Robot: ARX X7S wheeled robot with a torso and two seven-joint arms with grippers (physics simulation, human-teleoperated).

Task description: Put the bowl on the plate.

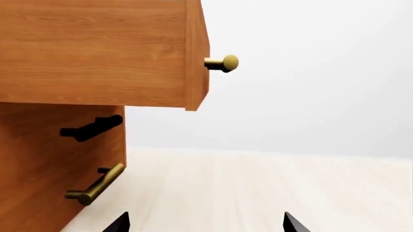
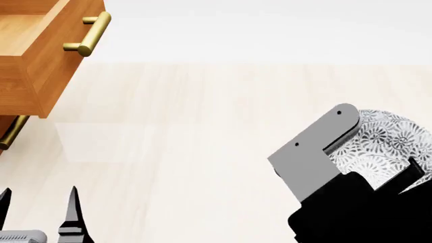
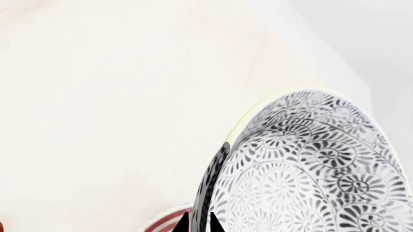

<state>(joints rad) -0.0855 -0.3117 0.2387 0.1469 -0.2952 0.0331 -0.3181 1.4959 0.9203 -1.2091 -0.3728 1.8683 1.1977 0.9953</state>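
The bowl (image 3: 310, 169), patterned in dense grey-black florals, was held by the right gripper (image 3: 197, 223), whose jaws were clamped across the rim wall, one finger inside and one outside. In the head view the bowl (image 2: 385, 144) sat at the lower right, partly hidden by the arm. A sliver of the red-ringed plate (image 3: 164, 223) showed just beside the bowl's lower edge in the right wrist view; whether they touched could not be told. The bowl appeared rigid, glazed and probably slippery and breakable, so a rim pinch seemed the practical hold. The left gripper (image 2: 37, 210) stood with fingers apart near the wooden cabinet (image 1: 58, 154) and its open drawer (image 2: 40, 55).
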